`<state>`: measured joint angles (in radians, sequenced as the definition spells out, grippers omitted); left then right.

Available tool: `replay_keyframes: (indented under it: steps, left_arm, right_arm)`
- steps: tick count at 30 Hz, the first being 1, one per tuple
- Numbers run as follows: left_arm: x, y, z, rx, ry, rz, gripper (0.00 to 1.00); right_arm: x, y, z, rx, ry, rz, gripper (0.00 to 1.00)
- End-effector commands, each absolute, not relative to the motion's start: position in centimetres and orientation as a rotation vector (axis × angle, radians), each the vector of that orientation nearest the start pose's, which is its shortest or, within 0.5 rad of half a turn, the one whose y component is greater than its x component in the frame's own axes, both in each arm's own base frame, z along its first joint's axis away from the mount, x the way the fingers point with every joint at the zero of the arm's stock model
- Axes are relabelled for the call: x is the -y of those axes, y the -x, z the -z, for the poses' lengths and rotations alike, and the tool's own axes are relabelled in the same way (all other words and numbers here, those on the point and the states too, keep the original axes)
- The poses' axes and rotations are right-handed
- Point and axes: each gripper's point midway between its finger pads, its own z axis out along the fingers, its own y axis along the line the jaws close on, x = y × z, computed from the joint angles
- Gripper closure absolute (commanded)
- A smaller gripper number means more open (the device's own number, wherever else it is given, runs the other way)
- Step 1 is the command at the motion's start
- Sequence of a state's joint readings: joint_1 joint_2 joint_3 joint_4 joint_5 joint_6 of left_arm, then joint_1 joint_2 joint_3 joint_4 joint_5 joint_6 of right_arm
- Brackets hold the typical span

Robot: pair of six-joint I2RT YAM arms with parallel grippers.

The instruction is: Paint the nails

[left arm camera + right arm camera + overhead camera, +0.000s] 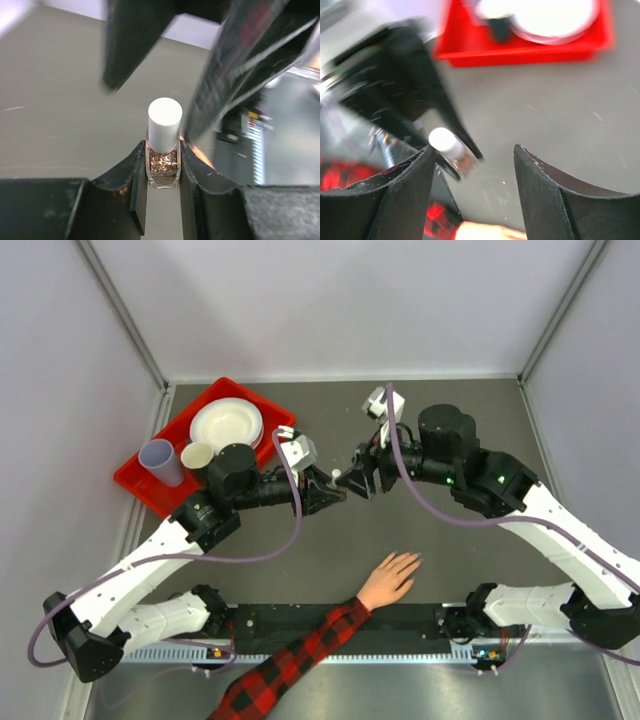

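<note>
The left claw (162,167) is clamped on a small clear glass bottle (163,169) of coppery glitter polish with a white cylindrical cap (164,124). The right claw (474,152) stands apart around that cap, but blur hides whether it touches. Both meet over the dark grey surface (440,550). Well apart from them, near the arm bases, a peach-coloured hand (388,580) lies flat with its fingers spread. Its nails (410,561) are small but visible, and its red-and-black plaid sleeve (300,655) is cut off at the bottom edge.

Dark grey table (330,540), red tray (135,485) far left — hand (390,580) flat near front edge
</note>
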<state>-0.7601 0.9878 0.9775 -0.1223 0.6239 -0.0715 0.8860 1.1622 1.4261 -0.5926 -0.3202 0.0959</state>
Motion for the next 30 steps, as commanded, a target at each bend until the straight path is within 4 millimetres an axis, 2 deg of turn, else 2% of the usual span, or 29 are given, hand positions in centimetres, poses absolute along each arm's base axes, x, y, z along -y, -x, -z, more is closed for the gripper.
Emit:
replay_keyframes:
  steps: [1, 5, 6, 9, 10, 11, 16, 19, 21, 23, 24, 26, 28, 29, 30]
  left_arm:
    - [28.9, -20.7, -34.1, -1.415, -0.893, 0.895, 1.0]
    - [28.8, -22.3, -34.0, -1.422, -0.86, 0.826, 1.0]
    - [28.6, -22.8, -33.8, -1.437, -0.841, 0.804, 1.0]
    - [28.2, -24.0, -33.6, -1.46, -0.797, 0.746, 1.0]
    - [28.1, -24.4, -34.5, -1.433, -0.771, 0.734, 1.0]
    - [28.0, -24.7, -34.6, -1.437, -0.756, 0.725, 1.0]
    - [28.1, -25.1, -34.4, -1.448, -0.742, 0.722, 1.0]
    - [28.1, -24.7, -34.2, -1.448, -0.747, 0.738, 1.0]
    - [27.8, -24.4, -34.2, -1.442, -0.745, 0.739, 1.0]
    - [27.4, -23.9, -34.5, -1.444, -0.71, 0.763, 1.0]
    - [27.3, -23.7, -34.7, -1.437, -0.707, 0.766, 1.0]
    - [27.3, -23.1, -35.1, -1.424, -0.722, 0.788, 1.0]
    - [27.5, -22.3, -35.5, -1.412, -0.766, 0.819, 1.0]
    - [28.2, -20.5, -35.2, -1.399, -0.858, 0.897, 1.0]
    - [28.7, -19.2, -35.6, -1.367, -0.922, 0.956, 1.0]
  right_arm:
    - [-26.9, -23.0, -39.1, -1.892, 0.395, -0.74, 0.39]
    - [-27.2, -24.4, -39.0, -1.919, 0.336, -0.664, 0.43]
    - [-27.7, -24.3, -39.8, -1.903, 0.341, -0.669, 0.43]
    - [-29.4, -24.2, -40.2, -1.886, 0.377, -0.672, 0.44]
    - [-30.0, -24.6, -39.6, -1.895, 0.381, -0.646, 0.47]
    - [-30.5, -24.5, -40.0, -1.884, 0.392, -0.651, 0.48]
    - [-33.1, -23.9, -39.2, -1.896, 0.453, -0.641, 0.5]
    - [-33.7, -23.7, -38.2, -1.917, 0.463, -0.631, 0.54]
    - [-33.8, -23.7, -37.6, -1.928, 0.461, -0.627, 0.65]
    - [-33.9, -23.6, -37.3, -1.937, 0.466, -0.633, 0.71]
    - [-33.9, -23.5, -37.3, -1.938, 0.472, -0.635, 0.83]
    - [-33.9, -23.2, -37.3, -1.935, 0.504, -0.64, 1.0]
    - [-33.6, -22.3, -37.6, -1.904, 0.601, -0.648, 1.0]
    - [-33.7, -21.9, -37.3, -1.888, 0.662, -0.653, 1.0]
    - [-34.1, -20.8, -37.2, -1.833, 0.808, -0.673, 1.0]
